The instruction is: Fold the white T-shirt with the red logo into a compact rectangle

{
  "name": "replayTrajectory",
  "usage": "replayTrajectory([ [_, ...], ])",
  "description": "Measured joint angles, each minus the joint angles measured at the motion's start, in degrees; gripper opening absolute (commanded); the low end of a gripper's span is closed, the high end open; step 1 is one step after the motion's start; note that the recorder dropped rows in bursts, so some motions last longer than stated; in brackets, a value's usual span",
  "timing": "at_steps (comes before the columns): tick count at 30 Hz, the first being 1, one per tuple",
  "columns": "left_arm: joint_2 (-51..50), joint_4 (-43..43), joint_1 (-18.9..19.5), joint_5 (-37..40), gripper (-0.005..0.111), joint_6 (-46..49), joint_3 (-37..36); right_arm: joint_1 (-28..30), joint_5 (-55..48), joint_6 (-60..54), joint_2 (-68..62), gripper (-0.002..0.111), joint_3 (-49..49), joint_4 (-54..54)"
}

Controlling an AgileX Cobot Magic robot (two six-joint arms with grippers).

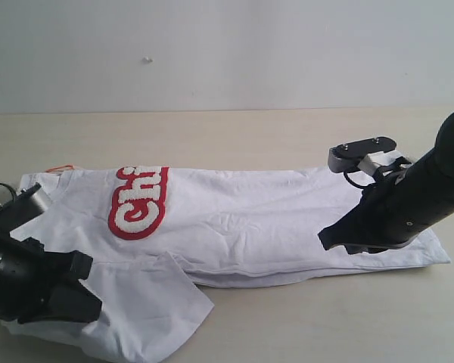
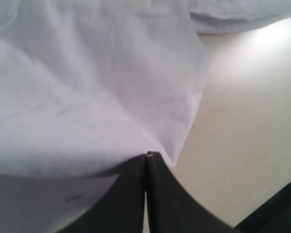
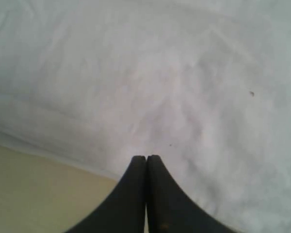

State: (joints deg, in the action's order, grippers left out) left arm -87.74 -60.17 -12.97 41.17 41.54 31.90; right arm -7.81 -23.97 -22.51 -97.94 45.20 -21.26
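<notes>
Across the table (image 1: 212, 136), the white T-shirt (image 1: 242, 219) lies with its long axis running left to right, the red logo (image 1: 138, 203) toward its left end. The left gripper (image 2: 146, 154) sits low at the near-left sleeve edge, jaws closed and apparently pinching cloth. The right gripper (image 3: 146, 156) slants down onto the right hem end with its jaws together; whether it has caught fabric cannot be told.

Red logo (image 1: 138, 202) partly out of sight
</notes>
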Motion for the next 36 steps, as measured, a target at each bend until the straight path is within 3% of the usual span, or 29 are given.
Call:
replayTrajectory([
  [7, 1.85, 0.0, 0.0, 0.34, 0.0, 0.0, 2.49, 0.0, 0.0, 0.0, 0.0, 0.0, 0.0, 0.0],
  [16, 1.28, 0.0, 0.0, -11.24, 0.0, 0.43, 5.61, 0.0, 0.0, 0.0, 0.0, 0.0, 0.0, 0.0],
  [31, -16.63, -0.87, 0.0, -17.24, 0.0, 2.15, 23.14, 0.0, 0.0, 0.0, 0.0, 0.0, 0.0, 0.0],
  [33, -18.93, -0.87, 0.0, -17.97, 0.006, 2.53, 25.23, 0.0, 0.0, 0.0, 0.0, 0.0, 0.0, 0.0],
  [36, -21.07, -0.87, 0.0, -20.41, 0.026, 2.63, 27.09, 0.0, 0.0, 0.0, 0.0, 0.0, 0.0, 0.0],
])
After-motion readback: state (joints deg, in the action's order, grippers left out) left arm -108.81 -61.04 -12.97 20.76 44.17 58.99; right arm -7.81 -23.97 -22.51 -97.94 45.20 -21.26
